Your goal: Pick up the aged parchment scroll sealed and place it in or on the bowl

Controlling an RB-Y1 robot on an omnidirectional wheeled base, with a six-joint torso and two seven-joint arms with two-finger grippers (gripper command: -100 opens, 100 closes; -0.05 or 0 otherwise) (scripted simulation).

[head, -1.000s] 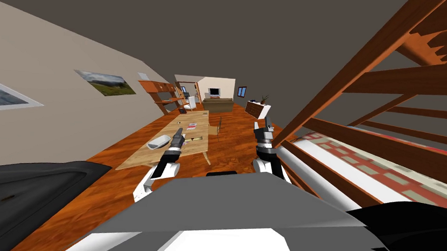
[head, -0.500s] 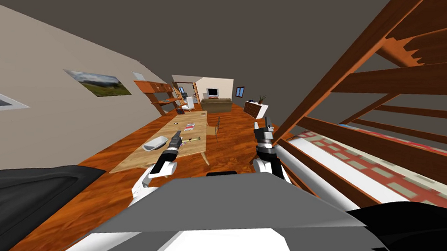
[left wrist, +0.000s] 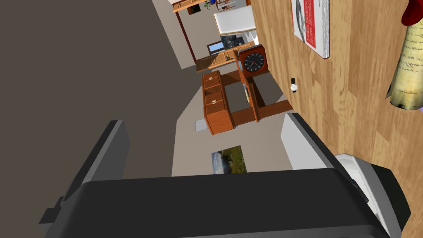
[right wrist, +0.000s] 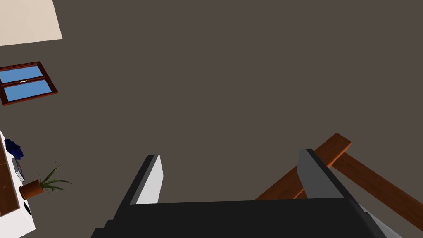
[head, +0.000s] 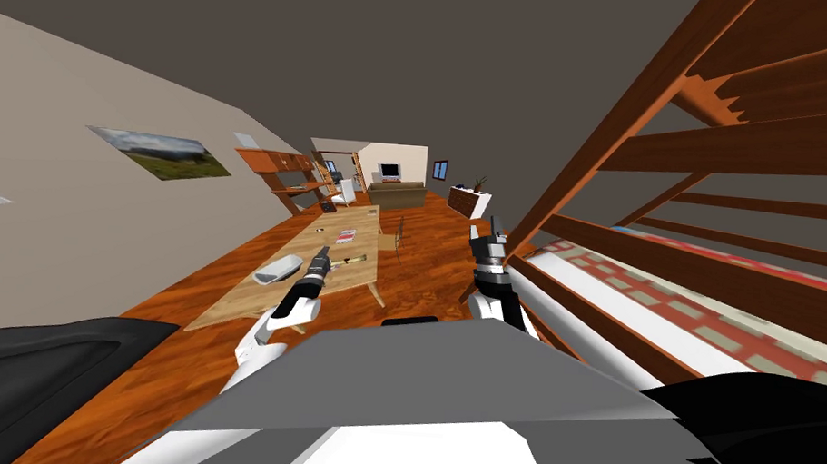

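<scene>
A pale rolled scroll (left wrist: 408,70) with dark writing and a red seal (left wrist: 413,12) lies on the long wooden table (head: 308,281). In the head view the scroll (head: 351,259) is a small light strip just right of my left gripper (head: 320,258). A white-grey bowl (head: 270,270) sits on the table left of that gripper, and its rim (left wrist: 371,186) shows beside the right finger. My left gripper (left wrist: 204,124) hangs open over the table's near part, between bowl and scroll, holding nothing. My right gripper (head: 493,239) is raised beside the wooden bunk bed frame, open (right wrist: 230,153) and empty.
A red and white book (left wrist: 312,24) and a small wristwatch (left wrist: 293,86) lie farther along the table. A wooden desk (left wrist: 223,103) with a square clock (left wrist: 253,62) stands by the wall. A chair (head: 400,235) is at the table's right side; a wooden bunk bed frame rises close on my right.
My whole view has slid, so the table and wall pictures sit further left. The left arm has drifted slightly left and lower, still over the table. Both grippers stay open.
</scene>
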